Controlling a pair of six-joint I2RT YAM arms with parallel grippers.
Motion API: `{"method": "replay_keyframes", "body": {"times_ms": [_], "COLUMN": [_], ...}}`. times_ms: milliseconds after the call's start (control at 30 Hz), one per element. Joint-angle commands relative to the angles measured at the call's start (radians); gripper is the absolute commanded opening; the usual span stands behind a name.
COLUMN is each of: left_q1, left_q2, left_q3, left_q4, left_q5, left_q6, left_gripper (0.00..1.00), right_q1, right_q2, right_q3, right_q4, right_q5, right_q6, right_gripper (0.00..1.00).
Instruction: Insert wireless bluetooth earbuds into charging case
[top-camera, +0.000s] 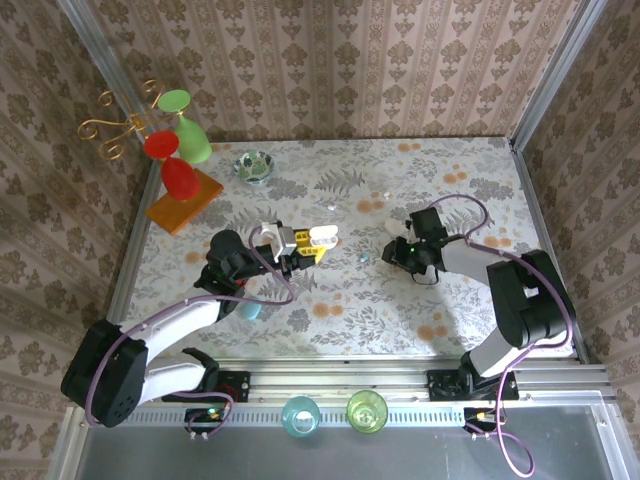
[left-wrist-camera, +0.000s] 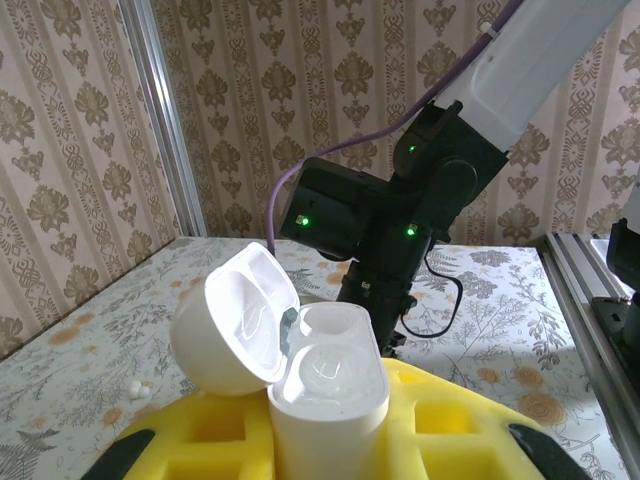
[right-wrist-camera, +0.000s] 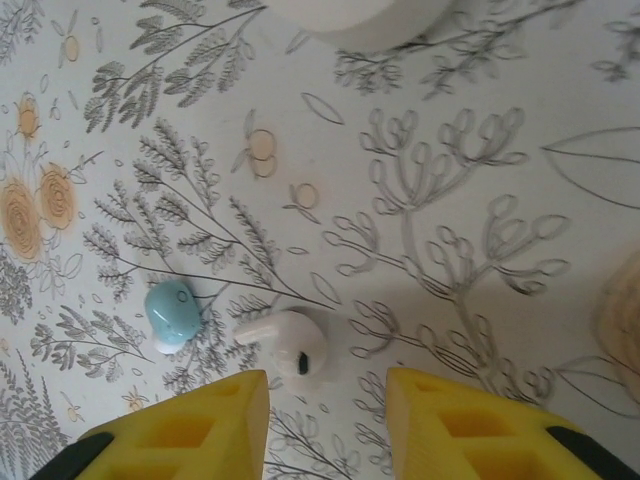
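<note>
A white earbud (right-wrist-camera: 290, 345), dark-spotted, lies beside a pale-blue earbud (right-wrist-camera: 173, 312).

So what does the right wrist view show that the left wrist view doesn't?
Right wrist: a white earbud lying on the table between the open yellow fingers of the right tool, not yet gripped, with a pale blue piece just left of it. Left wrist: the open charging case clamped in the left tool, lid tipped back, and the right arm beyond. Both: floral table, yellow fingers along the bottom edge.
</note>
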Motion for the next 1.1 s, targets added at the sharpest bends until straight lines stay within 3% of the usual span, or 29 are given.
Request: {"method": "replay_keyframes", "body": {"times_ms": [0, 700, 867, 1067], "left_q1": [-0.006, -0.009, -0.009, 0.014], "left_q2": [0.002, 0.025, 0.022, 0.032], "left_q3": [-0.003, 0.003, -0.008, 0.01], "left_q4": [-0.014, -0.017, -0.029, -0.148], "left_q5": [0.002, -0.005, -0.018, -0.04], "left_q6": [0.029, 0.034, 0.045, 0.05], "left_gripper": [0.0, 0.0, 0.0, 0.0], "right_q1": [0.005, 0.006, 0.006, 0.043], "right_q2": [0.03, 0.112, 0.092, 0.025], "right_q3": [0.035, 0.06, 0.085, 0.159], "right_q4": [0.004, 0.018, -0.039, -0.17], "right_q5": [-0.015, -0.054, -0.035, 0.015], "right_q6": [0.011, 0.001, -0.068, -0.284], "right_gripper": [0.36, 0.19, 0.17, 0.17]}}
